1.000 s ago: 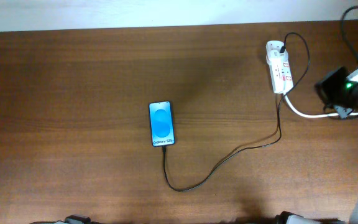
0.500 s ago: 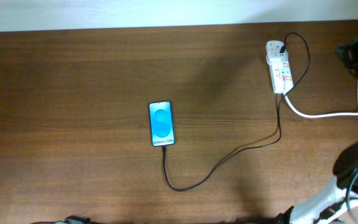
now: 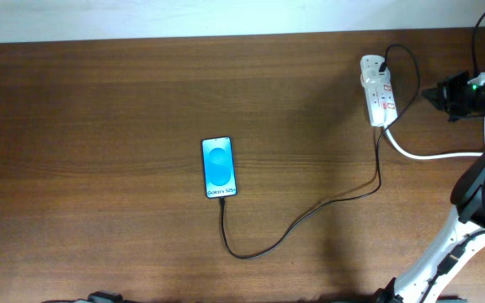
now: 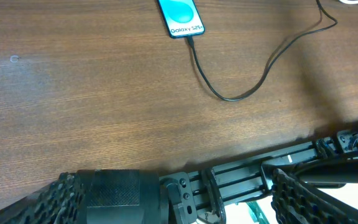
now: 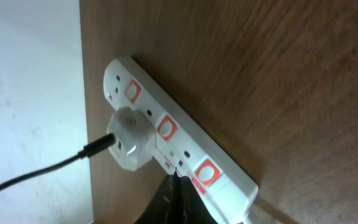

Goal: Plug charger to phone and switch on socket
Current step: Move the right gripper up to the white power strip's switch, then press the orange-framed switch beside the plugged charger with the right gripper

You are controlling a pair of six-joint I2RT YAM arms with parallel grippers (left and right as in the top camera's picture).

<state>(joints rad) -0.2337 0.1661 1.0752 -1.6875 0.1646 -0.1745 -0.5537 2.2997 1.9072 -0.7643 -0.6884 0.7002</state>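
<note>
overhead: right fingers (image 3: 441, 94) were up by the far right corner half a second ago and are now back in, just beside the socket (image 3: 379, 93), on its right. phone (image 3: 218, 167), charger (image 3: 310, 215) and socket haven't shifted over the last second.

what that means: charging end looks done. the charger tip sits at the phone's bottom edge and the plug (image 5: 129, 137) is in the strip. what's left, as i read it, is the switch, and i'm lining up for it. can't tell if any switch is already on.

right wrist: right fingers are together, tip low in frame, pointing at the strip between the middle and near switches (image 5: 165, 127). can't tell if it's touching. left wrist: left fingers (image 4: 67, 196) are spread wide, holding nothing, parked at the near bench (image 3: 99, 126) edge.

where: phone mid-bench, screen up; socket at far right.

count: 1 phone, 1 charger, 1 plug, 1 socket with 3 red switches, 1 white cord (image 3: 436, 155), 2 arms.
</note>
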